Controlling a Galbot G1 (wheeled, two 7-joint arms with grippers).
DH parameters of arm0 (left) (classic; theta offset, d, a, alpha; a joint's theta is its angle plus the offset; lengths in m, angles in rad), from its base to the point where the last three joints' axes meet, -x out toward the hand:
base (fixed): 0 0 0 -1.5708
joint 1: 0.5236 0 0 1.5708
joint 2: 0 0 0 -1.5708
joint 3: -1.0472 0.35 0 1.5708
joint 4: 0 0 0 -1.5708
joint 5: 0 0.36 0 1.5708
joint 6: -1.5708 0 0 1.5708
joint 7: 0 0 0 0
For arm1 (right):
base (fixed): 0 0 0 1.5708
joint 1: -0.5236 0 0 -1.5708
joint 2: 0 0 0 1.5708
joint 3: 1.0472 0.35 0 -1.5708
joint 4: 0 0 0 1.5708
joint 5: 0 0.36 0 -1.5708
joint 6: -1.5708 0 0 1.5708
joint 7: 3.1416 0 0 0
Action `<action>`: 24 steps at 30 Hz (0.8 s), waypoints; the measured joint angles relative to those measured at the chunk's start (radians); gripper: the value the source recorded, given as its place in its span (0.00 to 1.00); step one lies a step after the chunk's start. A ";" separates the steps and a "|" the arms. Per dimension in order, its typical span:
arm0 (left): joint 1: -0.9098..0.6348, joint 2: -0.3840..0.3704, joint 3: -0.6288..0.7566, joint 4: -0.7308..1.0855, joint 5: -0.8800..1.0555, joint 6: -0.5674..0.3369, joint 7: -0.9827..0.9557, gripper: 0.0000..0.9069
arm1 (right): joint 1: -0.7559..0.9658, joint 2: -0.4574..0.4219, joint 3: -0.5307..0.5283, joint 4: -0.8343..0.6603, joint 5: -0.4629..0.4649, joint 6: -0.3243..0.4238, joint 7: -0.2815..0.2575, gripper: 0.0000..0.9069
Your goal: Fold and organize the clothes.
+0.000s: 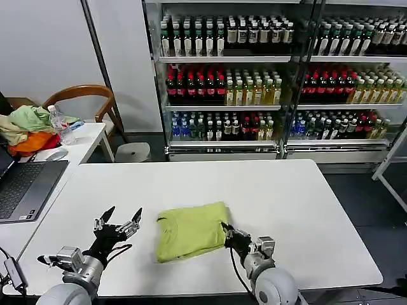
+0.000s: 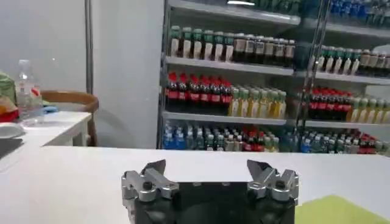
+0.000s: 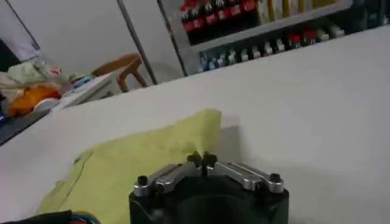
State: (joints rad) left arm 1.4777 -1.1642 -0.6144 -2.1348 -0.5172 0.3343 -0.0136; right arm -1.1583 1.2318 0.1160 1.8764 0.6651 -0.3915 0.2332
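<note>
Even, bright indoor light falls from above, and the white worktop (image 1: 267, 210) shows no hard glare. The folded T-shirt (image 1: 191, 230) casts only a thin soft shadow along its near edge. In the wrist views the shelves of bottles (image 2: 244, 97) look soft and slightly blurred. The right pincer (image 3: 203, 161) sits dark and close to the lens.

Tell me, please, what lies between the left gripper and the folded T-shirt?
Bare white tabletop: in the head view the open left gripper stands apart from the lime T-shirt, with nothing lying between.
</note>
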 measured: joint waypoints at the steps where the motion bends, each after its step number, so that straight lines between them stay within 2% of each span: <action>1: 0.001 0.000 0.001 0.001 -0.001 -0.001 0.000 1.00 | 0.007 0.004 0.002 -0.008 -0.007 0.010 0.000 0.00; 13: 0.013 0.025 0.009 0.018 -0.016 -0.009 0.002 1.00 | 0.060 0.012 0.056 -0.080 -0.056 0.082 0.002 0.00; 24: 0.004 0.036 0.019 0.023 -0.021 -0.008 0.004 1.00 | 0.019 0.009 0.081 -0.056 -0.069 0.084 0.058 0.00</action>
State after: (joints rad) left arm 1.4821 -1.1280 -0.5955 -2.1121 -0.5387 0.3258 -0.0094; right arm -1.1397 1.2407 0.1971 1.8201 0.5959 -0.3070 0.2915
